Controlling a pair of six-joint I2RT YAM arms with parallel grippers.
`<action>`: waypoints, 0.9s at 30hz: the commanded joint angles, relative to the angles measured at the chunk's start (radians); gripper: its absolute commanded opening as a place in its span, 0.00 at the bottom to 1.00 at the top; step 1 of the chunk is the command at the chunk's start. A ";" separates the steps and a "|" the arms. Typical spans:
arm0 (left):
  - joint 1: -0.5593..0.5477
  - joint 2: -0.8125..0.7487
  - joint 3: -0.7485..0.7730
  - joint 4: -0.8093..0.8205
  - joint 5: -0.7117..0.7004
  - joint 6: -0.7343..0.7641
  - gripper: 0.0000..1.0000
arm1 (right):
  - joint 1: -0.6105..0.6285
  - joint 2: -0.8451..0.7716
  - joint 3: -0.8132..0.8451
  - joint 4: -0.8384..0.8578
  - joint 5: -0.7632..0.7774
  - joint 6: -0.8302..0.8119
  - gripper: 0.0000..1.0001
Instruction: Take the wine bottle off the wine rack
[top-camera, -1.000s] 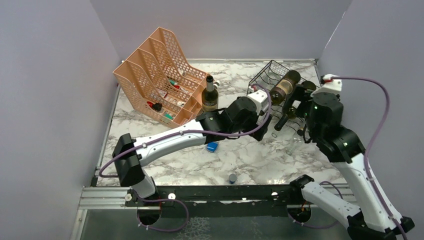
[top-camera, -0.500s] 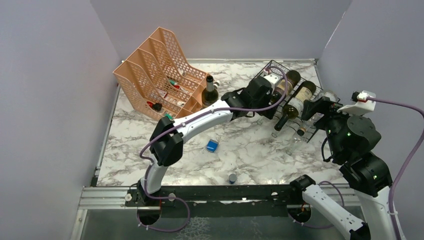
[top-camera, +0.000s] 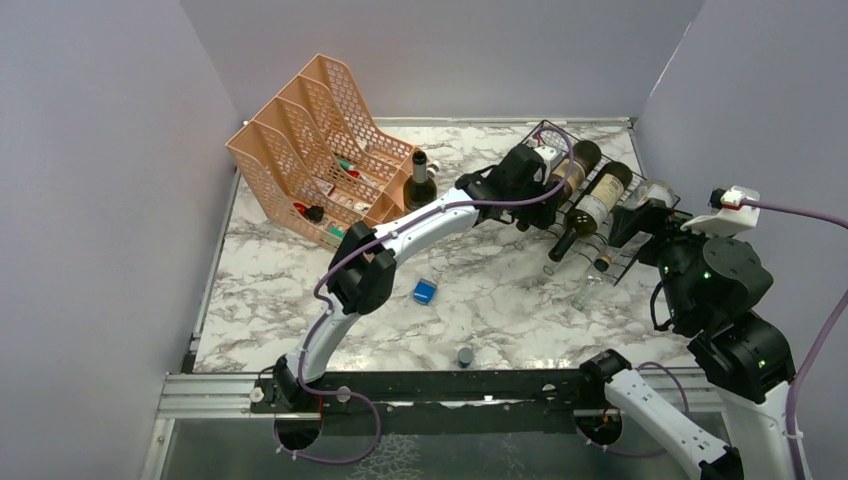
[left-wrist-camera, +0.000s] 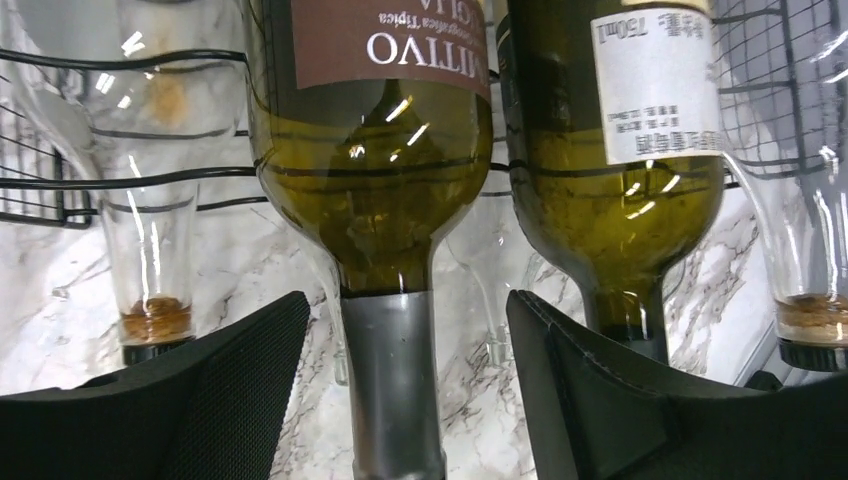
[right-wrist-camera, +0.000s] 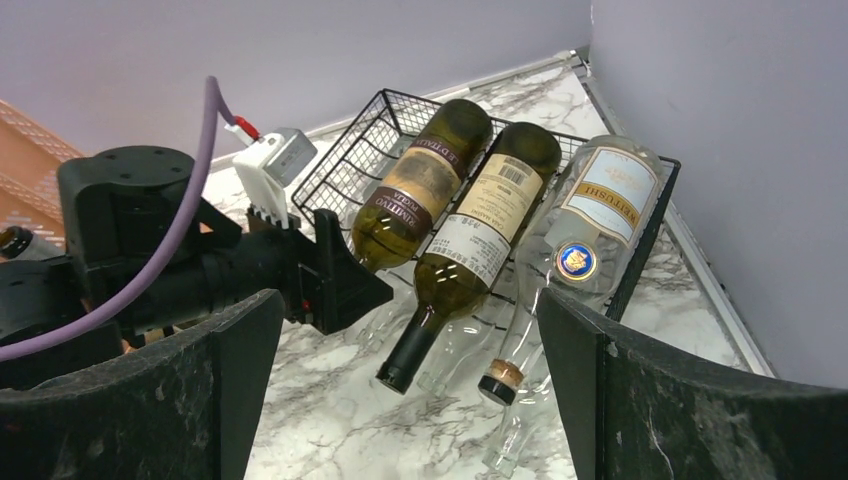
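Note:
The black wire wine rack (top-camera: 545, 135) stands at the back right and holds three bottles in its top row. The leftmost is a green wine bottle (top-camera: 578, 160) with a brown label. My left gripper (top-camera: 528, 205) is open at that bottle's neck. In the left wrist view the silver foil neck (left-wrist-camera: 392, 390) lies between the two black fingers (left-wrist-camera: 200, 400), with gaps on both sides. My right gripper (top-camera: 632, 218) is open and empty, held back from the rack's front right. The right wrist view shows the rack (right-wrist-camera: 370, 130), the brown-label bottle (right-wrist-camera: 425, 180) and the left gripper (right-wrist-camera: 345, 285).
A second green bottle (right-wrist-camera: 490, 220) and a clear bottle (right-wrist-camera: 595, 200) lie beside the first, with empty clear bottles below. A peach mesh organizer (top-camera: 320, 150) and an upright bottle (top-camera: 420, 185) stand at the back left. A blue object (top-camera: 424, 292) lies mid-table, and a small grey cap (top-camera: 465, 355) lies near the table's front edge.
My left arm has come down at the rack, and its open fingers now straddle the leftmost bottle's neck. My right arm has drawn back to the right.

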 joint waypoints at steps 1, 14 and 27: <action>0.019 0.041 0.051 0.005 0.093 -0.048 0.76 | -0.004 -0.006 0.025 -0.036 -0.005 -0.013 1.00; 0.038 0.076 0.067 0.033 0.153 -0.095 0.59 | -0.003 -0.008 0.016 -0.045 -0.052 -0.006 0.99; 0.056 0.107 0.100 0.038 0.208 -0.118 0.50 | -0.003 -0.014 0.016 -0.040 -0.045 -0.005 0.98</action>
